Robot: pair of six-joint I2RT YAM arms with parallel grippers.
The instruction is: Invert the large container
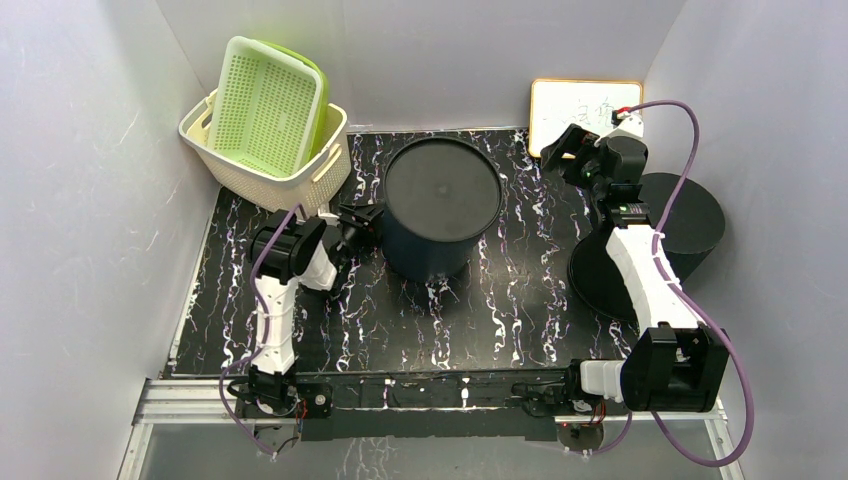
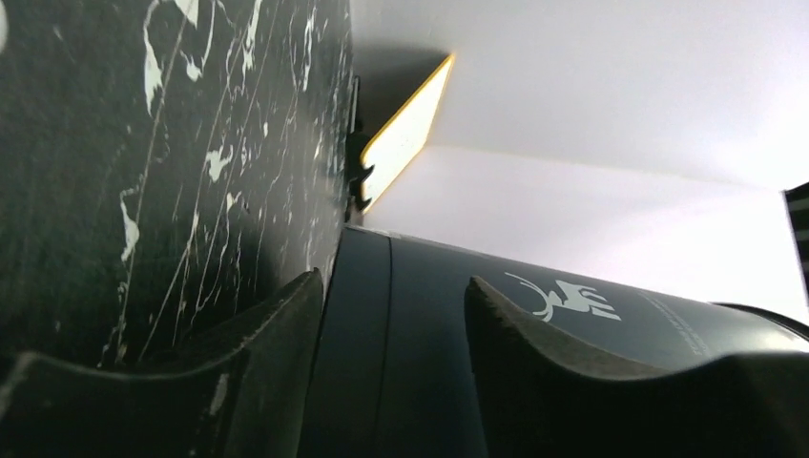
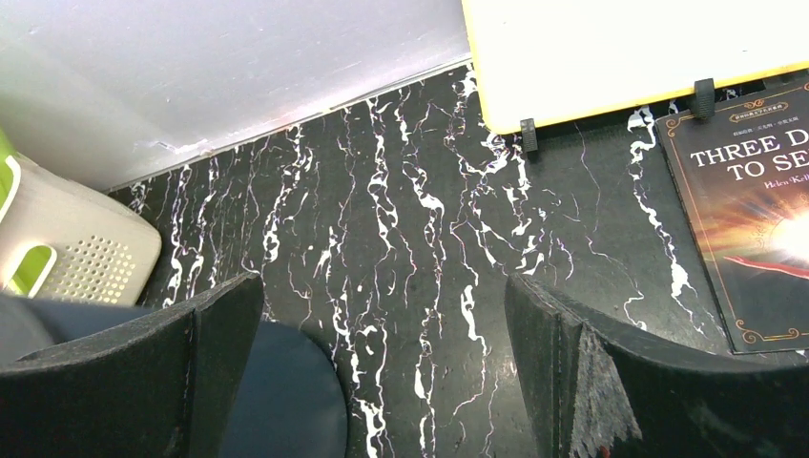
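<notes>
The large dark navy container (image 1: 442,205) stands in the middle of the marbled table (image 1: 520,300), a flat closed face up and its body narrowing downward. My left gripper (image 1: 362,222) is open at its left side, low near the table. In the left wrist view the container's wall (image 2: 429,382), with a white deer logo (image 2: 563,298), fills the gap between my open fingers (image 2: 391,286). My right gripper (image 1: 565,150) is open and empty, raised behind and to the right of the container. The right wrist view shows the container's edge (image 3: 286,401) by my left finger (image 3: 382,286).
A cream basket (image 1: 300,175) holding a tilted green basket (image 1: 268,105) stands at the back left. A yellow-framed whiteboard (image 1: 585,110) leans at the back right. A black round tub and disc (image 1: 655,240) sit under the right arm. A book (image 3: 754,239) lies near the whiteboard.
</notes>
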